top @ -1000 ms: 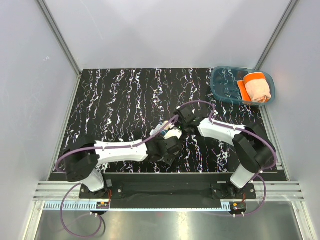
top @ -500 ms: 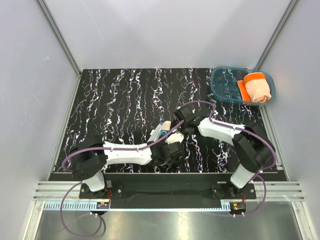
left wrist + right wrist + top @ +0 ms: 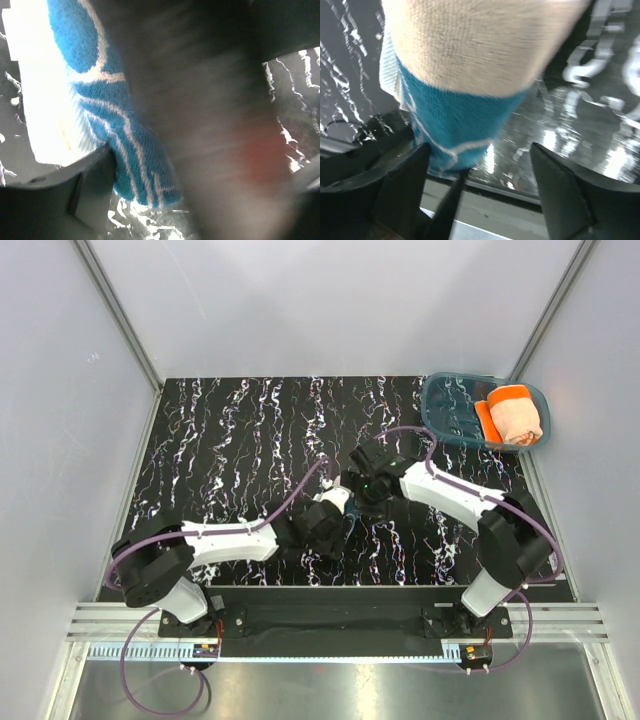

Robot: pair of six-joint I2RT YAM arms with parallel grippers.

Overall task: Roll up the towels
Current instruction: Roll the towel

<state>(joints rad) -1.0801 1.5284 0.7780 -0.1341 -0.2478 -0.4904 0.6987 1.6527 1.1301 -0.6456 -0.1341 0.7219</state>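
Note:
The dark teal towel (image 3: 117,130), with white lines and a cream back, is rolled up and sits between my two grippers at the table's middle (image 3: 335,502). My left gripper (image 3: 150,185) is part open around it: the roll is between the left finger (image 3: 80,192) and a dark blurred mass on the right. My right gripper (image 3: 480,170) is open. The roll (image 3: 460,120) leans against its left finger (image 3: 402,172), and the right finger (image 3: 560,185) stands well apart. The orange towel (image 3: 512,412) lies rolled in the tray at the far right.
The translucent blue tray (image 3: 450,410) stands at the back right corner of the black marbled table (image 3: 220,440). Both arms (image 3: 230,540) meet near the middle front. A metal rail (image 3: 330,625) runs along the near edge.
My right gripper has opened wide and let go of the teal roll. My left gripper has narrowed on the roll and shifted slightly left and away from the near edge.

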